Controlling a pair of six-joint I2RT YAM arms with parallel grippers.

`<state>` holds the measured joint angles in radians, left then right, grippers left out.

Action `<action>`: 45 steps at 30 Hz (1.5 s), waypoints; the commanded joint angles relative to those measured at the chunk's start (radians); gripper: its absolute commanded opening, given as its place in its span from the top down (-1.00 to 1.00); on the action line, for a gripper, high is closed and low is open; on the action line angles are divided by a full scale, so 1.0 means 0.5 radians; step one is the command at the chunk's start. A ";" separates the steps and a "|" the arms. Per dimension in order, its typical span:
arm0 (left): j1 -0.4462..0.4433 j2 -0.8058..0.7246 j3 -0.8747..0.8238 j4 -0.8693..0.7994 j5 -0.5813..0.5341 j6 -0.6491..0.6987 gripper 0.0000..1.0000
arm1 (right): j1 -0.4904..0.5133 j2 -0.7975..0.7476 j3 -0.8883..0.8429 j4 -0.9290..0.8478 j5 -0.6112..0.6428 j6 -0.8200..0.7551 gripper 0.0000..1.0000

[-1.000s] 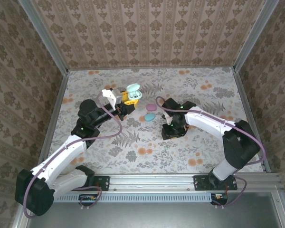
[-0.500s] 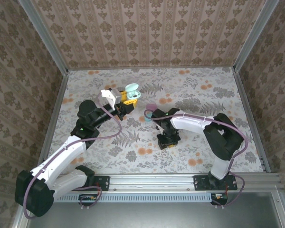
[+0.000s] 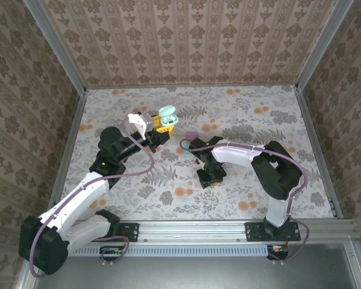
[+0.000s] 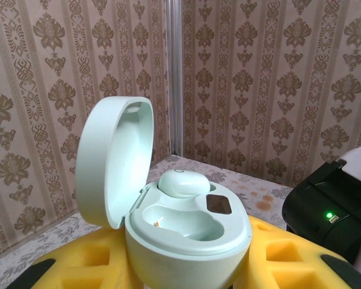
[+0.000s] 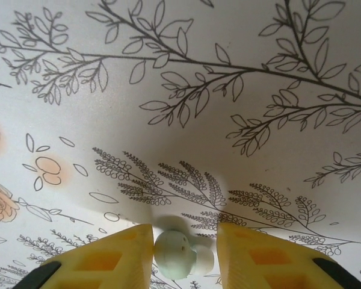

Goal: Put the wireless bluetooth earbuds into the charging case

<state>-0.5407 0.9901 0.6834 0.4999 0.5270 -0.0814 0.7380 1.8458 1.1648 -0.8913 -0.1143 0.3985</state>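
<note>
Nearer the arm bases than the mint charging case (image 4: 186,238), the right gripper (image 5: 185,256) points down at the floral mat (image 5: 228,120). Its narrowed yellow fingers (image 5: 114,259) stand around a mint earbud (image 5: 174,253). The left gripper (image 4: 189,268) clasps the case with its lid (image 4: 114,162) raised, and a second earbud (image 4: 183,182) sits in its far well.

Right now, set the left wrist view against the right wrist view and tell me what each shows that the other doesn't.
Left wrist: the open mint-green pebble-shaped plastic charging case held in the left gripper, one seated mint earbud in it, the neighbouring well empty, wallpapered walls behind. Right wrist: a second mint plastic earbud between the fingers of the right gripper, leaf sprigs printed beneath. Both: yellow fingers at the bottom edge, a mint bud, the floral mat.
</note>
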 commanded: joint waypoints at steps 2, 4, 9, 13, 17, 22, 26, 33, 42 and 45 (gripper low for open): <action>0.020 -0.012 0.005 -0.001 0.029 0.019 0.50 | 0.015 0.051 0.058 -0.071 0.039 -0.014 0.33; 0.020 -0.012 0.005 -0.003 0.029 0.019 0.50 | 0.018 0.052 0.057 -0.067 0.034 -0.017 0.37; 0.020 -0.014 -0.002 0.000 0.027 0.011 0.50 | 0.017 0.052 0.055 -0.083 0.034 -0.024 0.42; 0.023 -0.017 -0.002 -0.004 0.029 0.013 0.50 | 0.017 0.050 0.043 -0.107 0.038 -0.012 0.44; 0.023 -0.017 -0.003 -0.002 0.026 0.012 0.50 | 0.024 0.030 0.034 -0.128 0.020 -0.011 0.40; 0.022 -0.008 0.000 0.006 0.034 0.009 0.50 | 0.035 0.030 0.027 -0.141 0.011 -0.029 0.40; 0.023 -0.010 -0.003 0.005 0.037 0.003 0.50 | 0.038 0.044 0.030 -0.153 0.026 -0.033 0.42; 0.025 -0.014 -0.004 -0.002 0.032 0.008 0.50 | 0.037 0.030 0.036 -0.127 0.070 -0.017 0.50; 0.026 0.029 0.006 -0.005 0.041 0.011 0.50 | -0.025 -0.294 -0.056 0.026 0.005 0.097 0.56; 0.026 0.071 0.009 0.016 0.057 0.004 0.50 | -0.108 -0.509 -0.119 0.142 -0.101 0.163 0.56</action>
<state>-0.5350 1.0119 0.6827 0.5003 0.5308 -0.0818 0.7189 1.6939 1.1267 -0.8669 -0.1207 0.4297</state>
